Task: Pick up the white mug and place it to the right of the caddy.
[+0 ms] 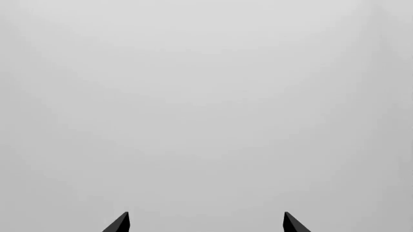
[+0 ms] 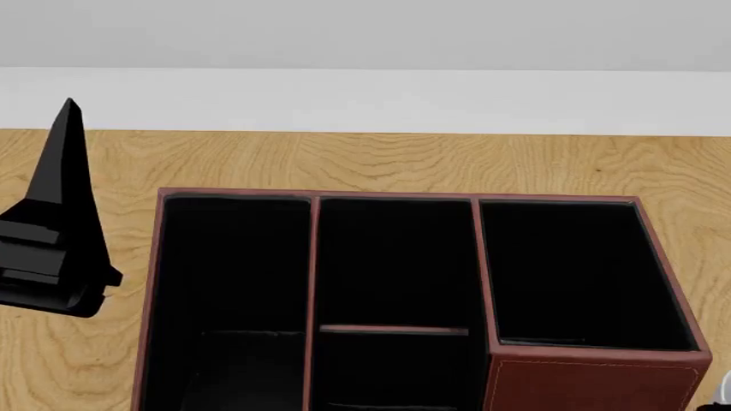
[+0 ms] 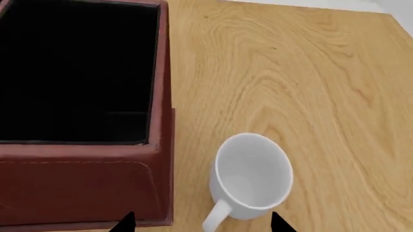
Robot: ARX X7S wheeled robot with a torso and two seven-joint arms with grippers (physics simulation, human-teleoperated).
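One white mug [image 3: 252,176] stands upright just right of the caddy [image 3: 84,183]; the right gripper [image 3: 202,223] hovers spread wide, seemingly having let go.

All we get of the left gripper [image 2: 57,231] next to the caddy [image 2: 400,257] is a matte black, stepped blocky base narrowing into one long sharp spike. No screws, cables or markings that we can see. In both wrist views we just see pairs of black pointed fingertips [image 1: 119,223], same flat finish [image 3: 125,222].
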